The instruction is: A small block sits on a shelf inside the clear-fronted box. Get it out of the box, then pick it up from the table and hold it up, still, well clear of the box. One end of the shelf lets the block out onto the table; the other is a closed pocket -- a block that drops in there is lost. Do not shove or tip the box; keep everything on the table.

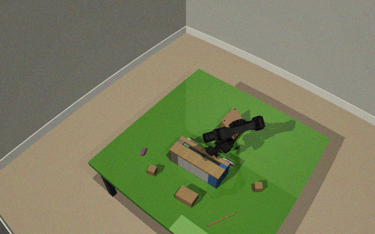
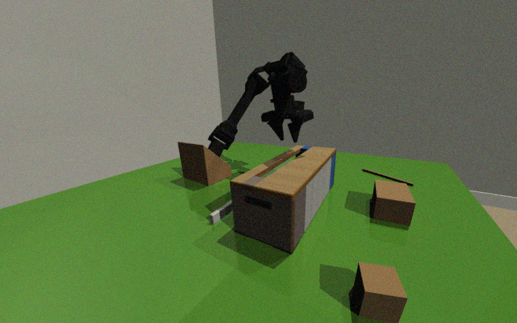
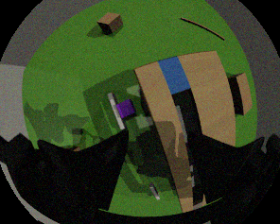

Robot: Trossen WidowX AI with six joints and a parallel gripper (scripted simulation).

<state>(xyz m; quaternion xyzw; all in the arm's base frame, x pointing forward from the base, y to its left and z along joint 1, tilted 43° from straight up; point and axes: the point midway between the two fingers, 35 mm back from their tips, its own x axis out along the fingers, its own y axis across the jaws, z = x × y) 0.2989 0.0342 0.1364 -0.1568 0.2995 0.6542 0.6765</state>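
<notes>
The box [image 1: 194, 157] [image 2: 300, 172] [image 3: 205, 79] stands upright, with a wooden top, a long slot in it and a blue band at one end. A small purple block [image 3: 126, 109] lies on the table outside the box near the blue-band end, between the box and a thin grey rail [image 3: 115, 109] [image 2: 220, 212]. I cannot make the block out in the top and exterior views. My gripper [image 1: 212, 152] [image 2: 288, 140] [image 3: 159, 134] is open and empty, pointing down above the box top. Its fingertips are apart and clear of the box.
A larger brown block [image 1: 186, 196] [image 2: 393, 204] and two small brown cubes [image 1: 152, 170] [image 1: 258, 187] stand around the box. A thin stick [image 1: 221, 219] [image 2: 387, 177] and a magenta piece [image 1: 143, 151] lie farther off. A brown wedge [image 2: 194, 164] is by the arm's base.
</notes>
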